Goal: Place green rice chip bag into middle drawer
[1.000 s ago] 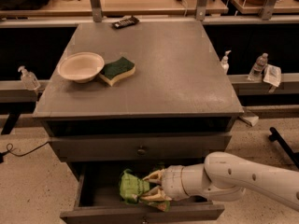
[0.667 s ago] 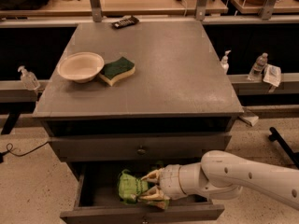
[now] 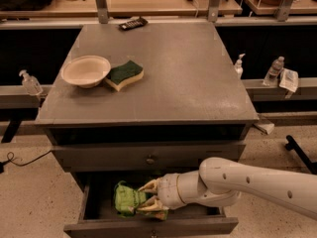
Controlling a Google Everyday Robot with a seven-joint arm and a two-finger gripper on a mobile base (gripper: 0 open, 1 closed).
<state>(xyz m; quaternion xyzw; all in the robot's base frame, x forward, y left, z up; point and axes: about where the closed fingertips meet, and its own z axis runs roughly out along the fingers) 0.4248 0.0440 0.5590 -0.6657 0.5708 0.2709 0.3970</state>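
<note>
My pincer (image 3: pixel 150 198) sits inside the open middle drawer (image 3: pixel 198 226), clenched on the right end of the green rice chip bag (image 3: pixel 126 200), which hangs low at my 9 o'clock. I judge it best to release gently, then back out toward 3 o'clock, minding the upper drawer front (image 3: pixel 148 157) at 12 and the drawer's lip at 6; spare room lies at 9

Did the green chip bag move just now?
Yes: left. Held by the claw inside the middle drawer, the green bag now sits left of the upper knob.
</note>
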